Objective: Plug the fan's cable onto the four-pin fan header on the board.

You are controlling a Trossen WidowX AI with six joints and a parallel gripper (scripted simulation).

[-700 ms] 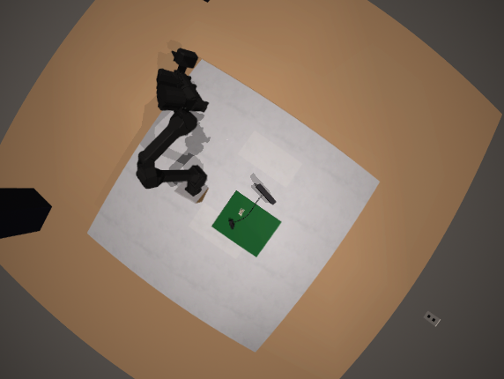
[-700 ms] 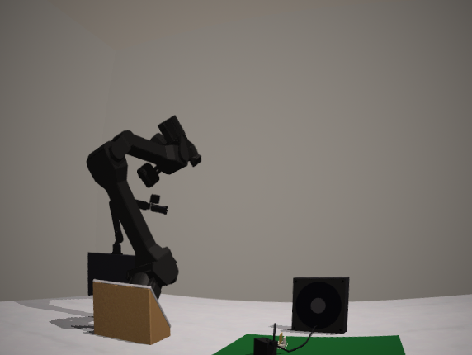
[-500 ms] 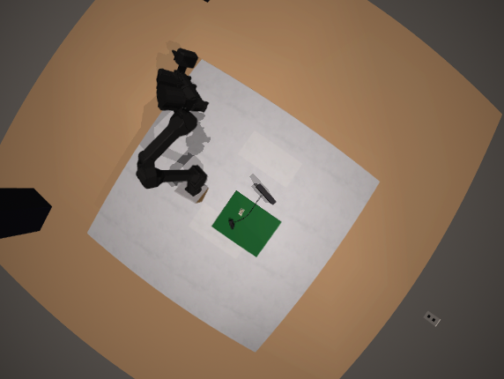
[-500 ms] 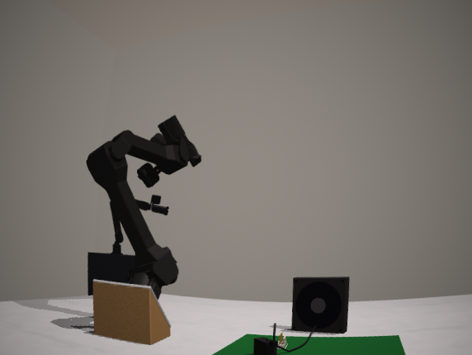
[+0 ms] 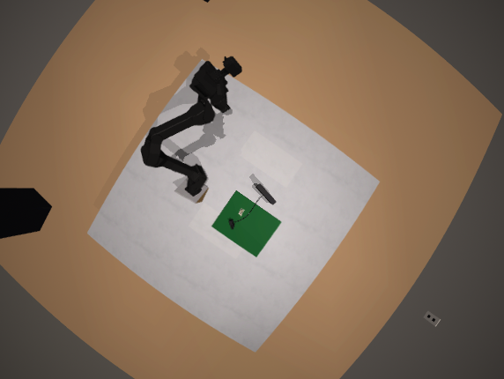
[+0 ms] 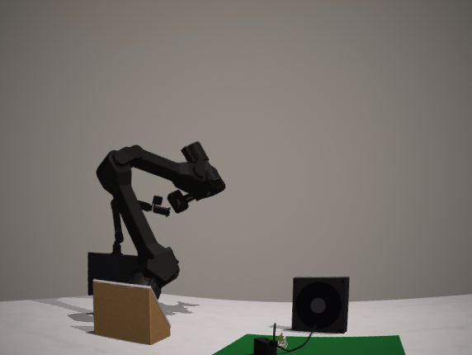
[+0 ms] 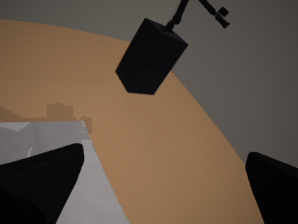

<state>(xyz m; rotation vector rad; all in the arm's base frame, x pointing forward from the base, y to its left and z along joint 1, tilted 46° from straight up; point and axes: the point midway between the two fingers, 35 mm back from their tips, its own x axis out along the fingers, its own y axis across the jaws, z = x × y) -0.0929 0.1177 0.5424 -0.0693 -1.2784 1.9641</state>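
Plug (image 5: 231, 223) on board (image 5: 253, 235), unseated; jaws wide apart, aloft.

My base (image 5: 195, 187) stands on the white table (image 5: 176, 273), beside a brown wedge block (image 6: 125, 311). The green board (image 5: 251, 231) lies flat near the table's middle, and the black fan (image 6: 320, 304) stands upright on the table just beside the board's edge.

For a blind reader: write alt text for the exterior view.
A black robot arm holds its open, empty pincer high in the air, far from the work. Lower right, a black fan stands behind a green board, its plug lying on the board.
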